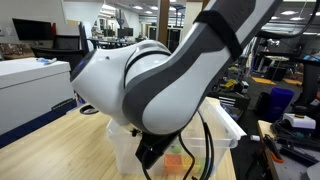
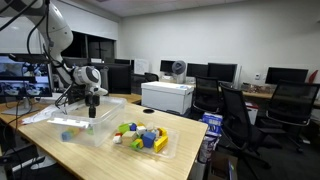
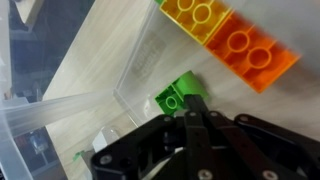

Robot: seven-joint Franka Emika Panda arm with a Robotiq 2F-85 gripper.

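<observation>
Inside the clear bin [image 3: 60, 104], close to its corner wall, the green block [image 3: 172, 97] lies under the gripper [image 3: 196, 108]. The jaws are drawn together at the block's edge, and they do not hold it. The orange block [image 3: 250, 52] and yellow block [image 3: 195, 15] lie just beyond, touching each other. Worktop lies outside the wall.

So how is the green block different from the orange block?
The green block lies right at the tips of the shut fingers, which hide part of it; the orange block lies farther off, in plain view. The orange block sits against a yellow block; the green block lies alone. Both are studded toy blocks inside the clear bin.
</observation>
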